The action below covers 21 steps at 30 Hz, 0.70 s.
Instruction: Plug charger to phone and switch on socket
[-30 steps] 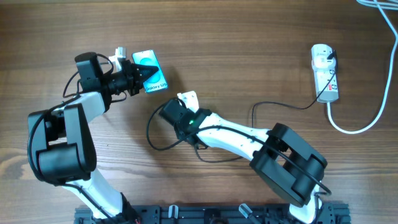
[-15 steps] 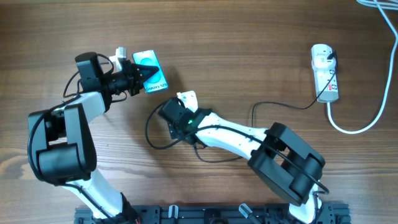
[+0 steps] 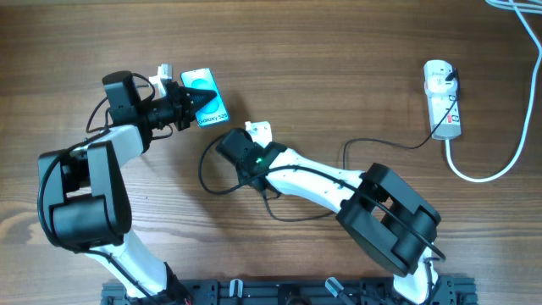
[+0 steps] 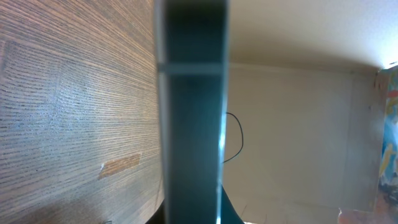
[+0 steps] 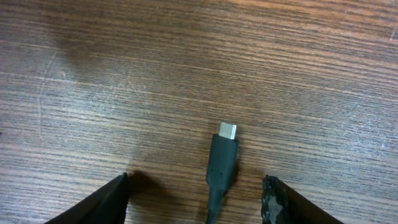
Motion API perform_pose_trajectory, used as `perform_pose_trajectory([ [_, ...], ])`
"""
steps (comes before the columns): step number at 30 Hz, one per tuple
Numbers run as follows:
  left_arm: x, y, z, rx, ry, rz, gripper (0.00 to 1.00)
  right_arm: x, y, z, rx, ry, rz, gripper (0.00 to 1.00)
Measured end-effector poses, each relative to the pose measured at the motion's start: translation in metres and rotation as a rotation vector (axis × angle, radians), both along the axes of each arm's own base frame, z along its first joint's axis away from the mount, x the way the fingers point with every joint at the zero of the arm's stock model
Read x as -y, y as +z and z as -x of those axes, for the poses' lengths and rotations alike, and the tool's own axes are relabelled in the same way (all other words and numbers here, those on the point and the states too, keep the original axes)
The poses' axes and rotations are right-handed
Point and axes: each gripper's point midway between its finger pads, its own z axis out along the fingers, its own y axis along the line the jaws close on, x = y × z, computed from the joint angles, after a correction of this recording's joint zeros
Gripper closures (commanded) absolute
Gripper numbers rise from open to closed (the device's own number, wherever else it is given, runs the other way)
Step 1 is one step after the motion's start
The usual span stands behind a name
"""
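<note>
My left gripper (image 3: 190, 105) is shut on the phone (image 3: 204, 93), holding its turquoise screen tilted above the table at the upper left. In the left wrist view the phone (image 4: 189, 112) shows edge-on as a dark upright bar. My right gripper (image 3: 225, 146) is open, just below and right of the phone. In the right wrist view the charger's black connector tip (image 5: 222, 160) lies on the wood between my open fingers (image 5: 112, 199), untouched. The thin black charger cable (image 3: 202, 174) loops beside the right arm. The white socket (image 3: 442, 100) lies at the far right.
The socket's thick white cord (image 3: 508, 135) curves along the right edge of the table. The charger cable runs under the right arm towards the socket. A white tag (image 3: 258, 130) sits on the right wrist. Both arm bases stand at the front edge.
My right gripper has hardly moved; it is only closing slowly. The left arm and the phone have not moved.
</note>
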Motion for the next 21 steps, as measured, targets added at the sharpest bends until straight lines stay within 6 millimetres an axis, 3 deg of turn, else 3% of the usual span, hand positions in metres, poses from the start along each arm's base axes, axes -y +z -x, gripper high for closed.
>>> perform_pose_trajectory([
  [7, 0.0006, 0.0008, 0.0009, 0.0, -0.006, 0.005, 0.96, -0.0005, -0.0001, -0.0033, -0.003, -0.017, -0.001, 0.53],
  [17, 0.0012, 0.0015, 0.0016, 0.001, -0.011, 0.009, 0.96, 0.0069, -0.0006, -0.0067, -0.029, -0.061, -0.009, 0.91],
  [21, 0.0012, 0.0015, 0.0016, 0.001, -0.011, 0.009, 0.96, 0.0039, -0.0004, -0.0068, -0.036, -0.073, -0.031, 0.95],
])
